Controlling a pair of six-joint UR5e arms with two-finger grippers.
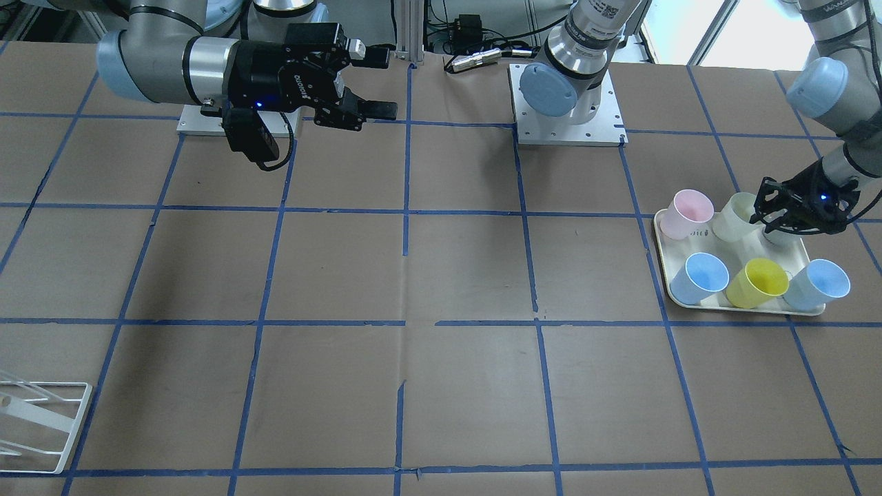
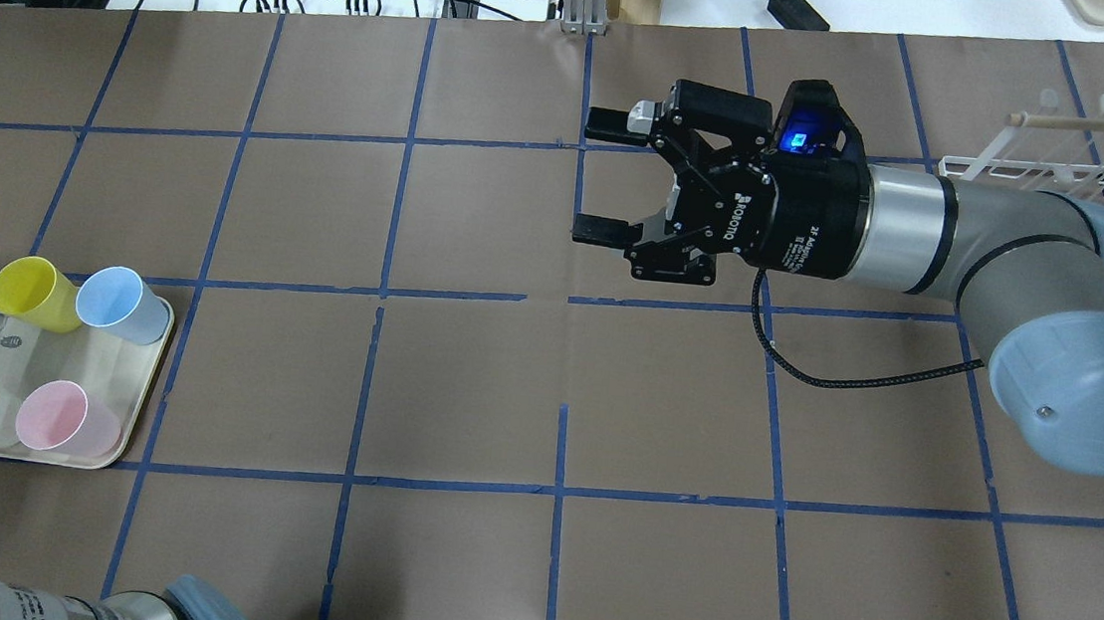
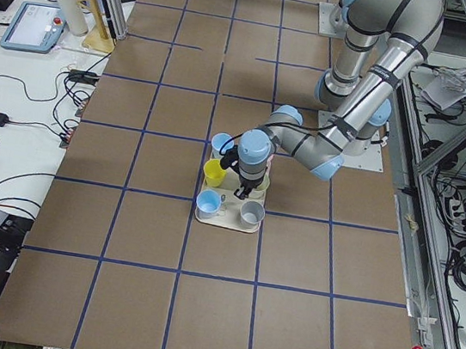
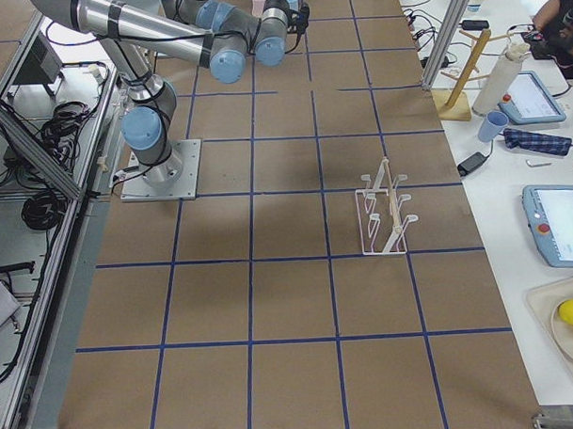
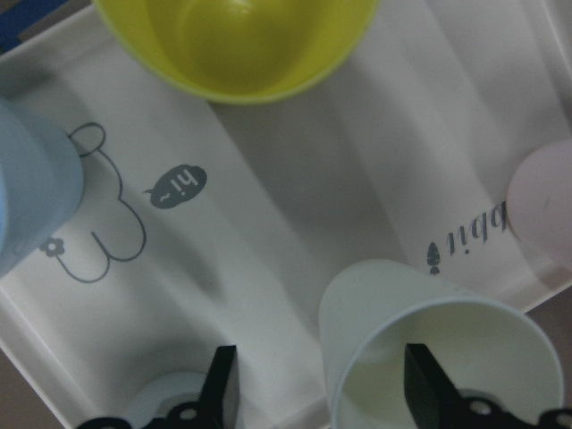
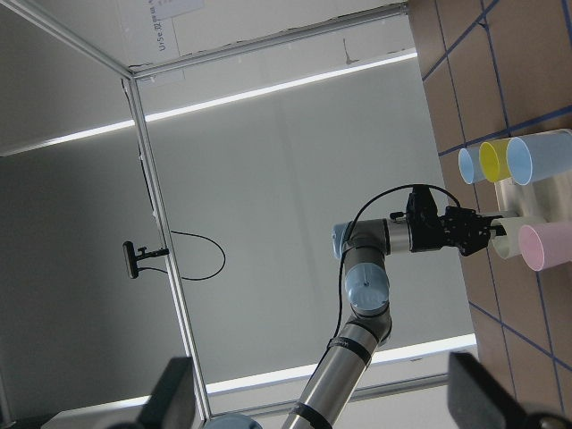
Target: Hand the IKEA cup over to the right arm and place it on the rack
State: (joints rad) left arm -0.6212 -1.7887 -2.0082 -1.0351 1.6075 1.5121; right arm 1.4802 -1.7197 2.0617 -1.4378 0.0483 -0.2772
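The IKEA cup (image 1: 736, 215), pale cream, lies tilted on the cream tray (image 1: 665, 265) at the robot's left end of the table, next to a pink cup (image 1: 689, 212). In the left wrist view the IKEA cup (image 5: 402, 313) fills the lower right. My left gripper (image 1: 768, 220) is open and low over the tray. One finger (image 5: 424, 384) sits inside the cup's mouth and the other (image 5: 222, 384) outside it. My right gripper (image 2: 604, 175) is open and empty, hovering above the table's middle. The white wire rack (image 2: 1074, 166) stands at the robot's right end, empty.
The tray (image 2: 135, 393) also holds a bright yellow cup (image 1: 758, 282), two blue cups (image 1: 699, 275) (image 1: 820, 284) and a greyish cup (image 3: 251, 213) partly under the left gripper. Blue tape grids the brown table. Arm bases (image 1: 568, 127) sit at the robot's edge.
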